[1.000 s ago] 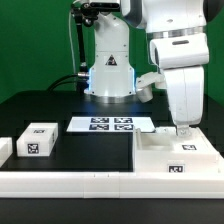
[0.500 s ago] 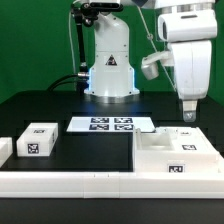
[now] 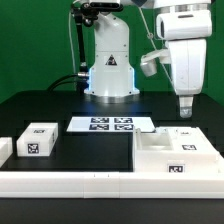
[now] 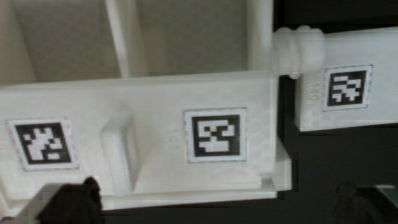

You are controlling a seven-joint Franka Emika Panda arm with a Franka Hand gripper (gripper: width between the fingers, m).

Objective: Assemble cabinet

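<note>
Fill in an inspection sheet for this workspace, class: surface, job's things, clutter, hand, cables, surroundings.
Surface: black table, with a long white rail along its front edge.
Job's things: the cabinet lies at the exterior view's right and carries tags. A tagged white block and a smaller white piece lie at the left, apart from it.
Clutter: nothing seen beyond the marker board, flat mid-table.
Hand: the hand hovers just behind the cabinet, open, holding nothing.
Cables: black cables hang beside the robot base.
Surroundings: green wall behind; a black stand with a camera beside the robot base.
</note>
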